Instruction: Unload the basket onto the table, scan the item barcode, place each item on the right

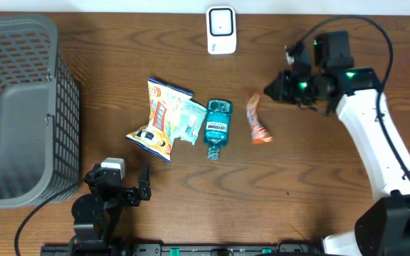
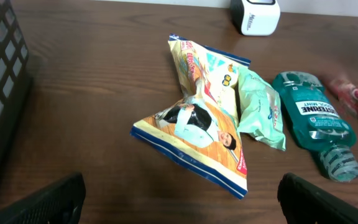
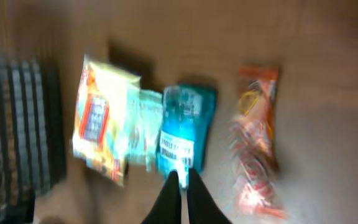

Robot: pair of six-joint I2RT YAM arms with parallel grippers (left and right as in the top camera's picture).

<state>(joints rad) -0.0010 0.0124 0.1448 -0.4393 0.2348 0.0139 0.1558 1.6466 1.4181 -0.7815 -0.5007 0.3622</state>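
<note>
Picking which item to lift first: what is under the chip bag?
A green packet pokes out from under the chip bag on its bottle side. How far it runs beneath, and whether anything else lies there, the bag covers.

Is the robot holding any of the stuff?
No, nothing is held. The left gripper is open and empty, facing the snack bag. The right gripper is shut with nothing between its fingers.

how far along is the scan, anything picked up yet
Done: nothing; snack bag, mouthwash bottle and orange wrapper lie on the table. In hand: nothing; right gripper hovers with jaws shut and empty, left gripper open. Remaining: grasp an item, show its barcode to the scanner.
</note>
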